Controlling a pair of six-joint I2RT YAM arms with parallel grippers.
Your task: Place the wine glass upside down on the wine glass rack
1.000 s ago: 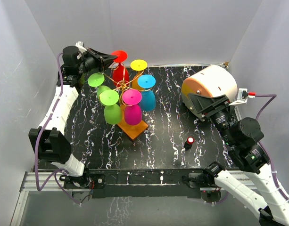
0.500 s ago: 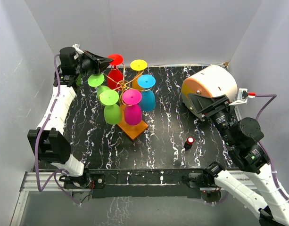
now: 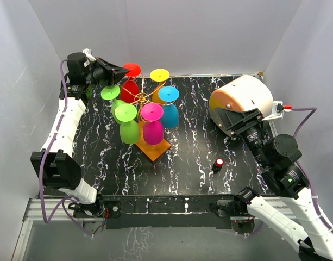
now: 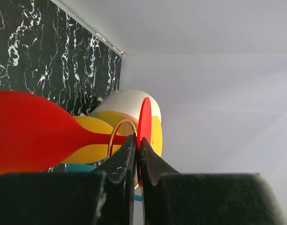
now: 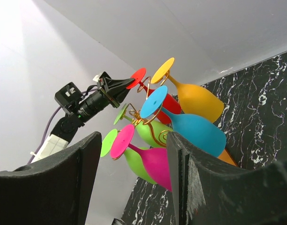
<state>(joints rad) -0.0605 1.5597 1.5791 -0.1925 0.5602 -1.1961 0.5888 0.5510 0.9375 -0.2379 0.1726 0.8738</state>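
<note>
The red wine glass (image 3: pixel 131 87) hangs bowl down at the back left of the gold wire rack (image 3: pixel 155 148). My left gripper (image 3: pixel 124 70) is shut on the edge of its round foot. In the left wrist view the fingers (image 4: pixel 120 161) pinch the red foot (image 4: pixel 144 119). A gold loop (image 4: pixel 113 136) of the rack circles the stem just behind the foot. The red bowl (image 4: pixel 31 131) fills the left of that view. My right gripper (image 3: pixel 238 115) is open and empty at the right. It faces the rack (image 5: pixel 155 133) and the red glass (image 5: pixel 167 104).
Green, pink, blue and yellow glasses hang bowl down on the rack's other arms. A large white and orange round object (image 3: pixel 242 98) lies at the back right. A small black object with a red top (image 3: pixel 218 163) stands on the black marbled table (image 3: pixel 193 185). White walls enclose three sides.
My left gripper has drawn back to the left with the red glass's foot. The foot has moved left and slightly lower, and the glass is tilted. The right arm barely shifted.
</note>
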